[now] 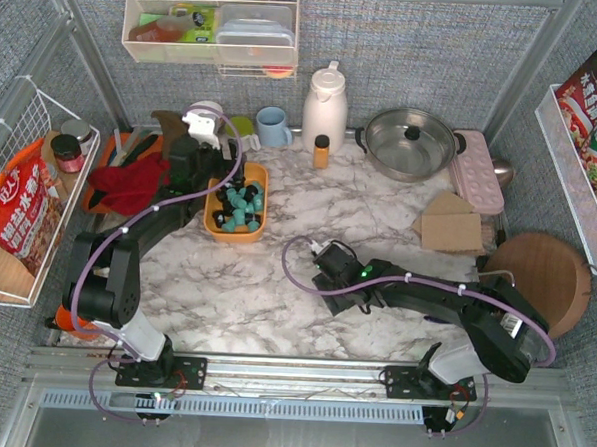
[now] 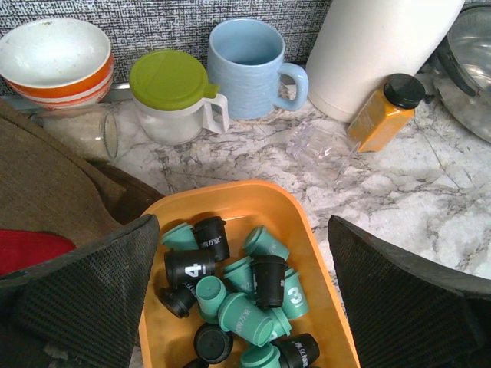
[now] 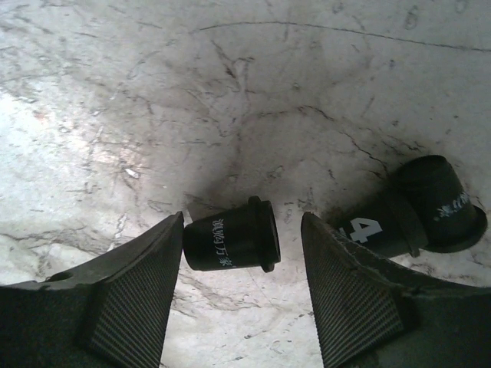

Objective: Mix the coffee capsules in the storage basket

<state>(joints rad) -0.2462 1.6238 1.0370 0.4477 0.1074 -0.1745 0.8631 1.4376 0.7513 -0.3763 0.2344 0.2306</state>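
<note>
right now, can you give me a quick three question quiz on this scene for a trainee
1. True or false: the left hand, over the storage basket, grips a coffee capsule.
2. The capsule lying between the fingers of the right hand is: A teal, B black, C orange.
3. In the right wrist view, how many other capsules lie on the table outside those fingers?
Key: 1 false, its jaws stand wide open and empty. 2 B. 3 two, both black.
</note>
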